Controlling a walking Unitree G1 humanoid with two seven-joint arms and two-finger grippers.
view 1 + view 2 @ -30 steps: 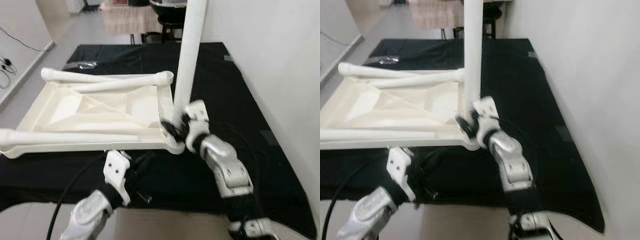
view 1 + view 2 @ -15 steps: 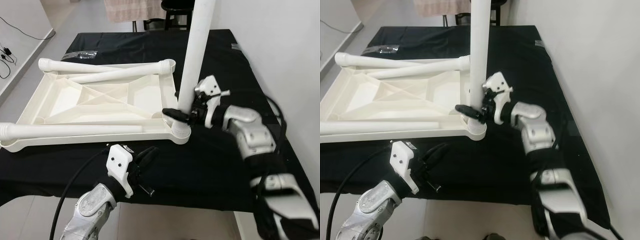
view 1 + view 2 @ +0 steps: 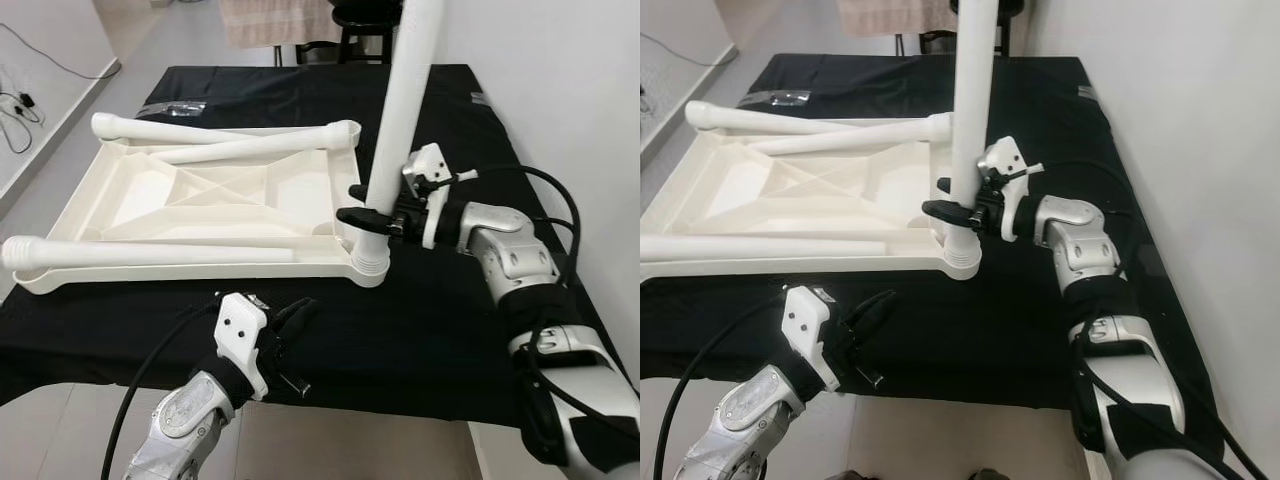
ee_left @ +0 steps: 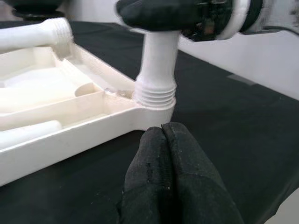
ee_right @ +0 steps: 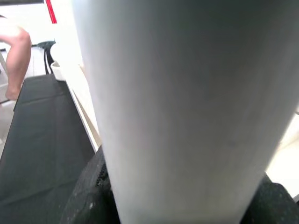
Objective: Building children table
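The right tool (image 3: 362, 215) is clamped around the upright white leg (image 3: 402, 110), black fingers pinching it low down, just above the threaded collar where the leg meets the corner socket of the upturned white tabletop (image 3: 200, 205). That tabletop lies underside up on the table (image 3: 440, 320), which is draped in black cloth, ribs and compartments showing. The corner with the standing leg is the one nearest the right tool. Beyond the tool, across the tabletop, two loose legs (image 3: 240, 148) lie along the far edge, one angled over the other. Another leg (image 3: 150, 252) lies along the near edge, stretching away from the right tool's side. Down at the table's front edge, the left tool (image 3: 290, 325) hovers, fingers pressed together on nothing, tips pointing towards that same socket corner, a little short of it.
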